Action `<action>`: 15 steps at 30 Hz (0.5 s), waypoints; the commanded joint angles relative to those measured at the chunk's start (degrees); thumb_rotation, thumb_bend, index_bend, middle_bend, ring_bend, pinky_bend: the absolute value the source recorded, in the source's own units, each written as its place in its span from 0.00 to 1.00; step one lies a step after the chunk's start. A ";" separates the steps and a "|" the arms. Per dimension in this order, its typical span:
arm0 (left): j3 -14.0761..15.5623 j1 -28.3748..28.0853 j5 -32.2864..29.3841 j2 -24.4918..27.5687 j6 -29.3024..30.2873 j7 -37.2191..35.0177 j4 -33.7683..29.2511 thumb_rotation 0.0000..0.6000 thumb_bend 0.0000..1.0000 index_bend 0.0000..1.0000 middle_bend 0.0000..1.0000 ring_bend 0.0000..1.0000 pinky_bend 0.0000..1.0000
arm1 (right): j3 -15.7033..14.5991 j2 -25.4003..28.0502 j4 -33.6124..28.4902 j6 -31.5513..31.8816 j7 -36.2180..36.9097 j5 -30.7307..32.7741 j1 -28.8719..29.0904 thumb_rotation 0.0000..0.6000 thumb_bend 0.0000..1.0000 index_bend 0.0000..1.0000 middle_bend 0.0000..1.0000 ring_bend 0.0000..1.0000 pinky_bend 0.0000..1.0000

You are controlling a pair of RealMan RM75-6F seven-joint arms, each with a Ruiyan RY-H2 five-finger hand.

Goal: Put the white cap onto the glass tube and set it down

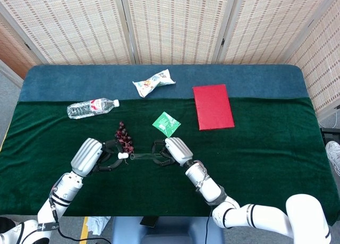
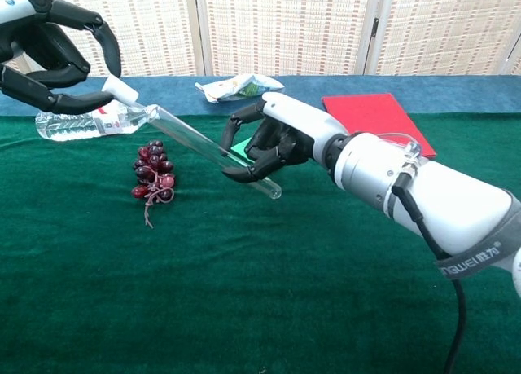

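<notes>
My right hand (image 1: pixel 171 151) (image 2: pixel 275 142) grips a clear glass tube (image 2: pixel 203 148) (image 1: pixel 140 157) above the green cloth, with the open end pointing to the left. My left hand (image 1: pixel 98 158) (image 2: pixel 49 52) pinches the small white cap (image 2: pixel 119 90) (image 1: pixel 122 156) between thumb and finger. The cap sits right at the tube's open mouth; whether it is seated on the mouth I cannot tell. Both hands are raised off the table, close together left of centre.
A bunch of dark grapes (image 1: pixel 124 140) (image 2: pixel 153 173) lies just below the tube's mouth. A water bottle (image 1: pixel 91 107) lies at the left, a green packet (image 1: pixel 166 123) behind my right hand, a red book (image 1: pixel 212 107) at the right, a snack bag (image 1: pixel 153 82) at the back.
</notes>
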 commanded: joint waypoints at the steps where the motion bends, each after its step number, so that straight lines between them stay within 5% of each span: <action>1: 0.11 -0.06 0.10 -0.03 0.01 0.20 -0.10 1.00 0.45 0.64 1.00 0.94 0.93 | 0.06 0.01 -0.17 0.02 -0.09 0.01 0.08 1.00 0.76 0.85 1.00 1.00 1.00; 15: 0.51 -0.23 -0.02 -0.34 -0.03 0.90 -0.10 1.00 0.45 0.65 1.00 0.94 0.93 | 0.17 -0.17 -0.79 0.15 -0.33 0.10 0.42 1.00 0.76 0.86 1.00 1.00 1.00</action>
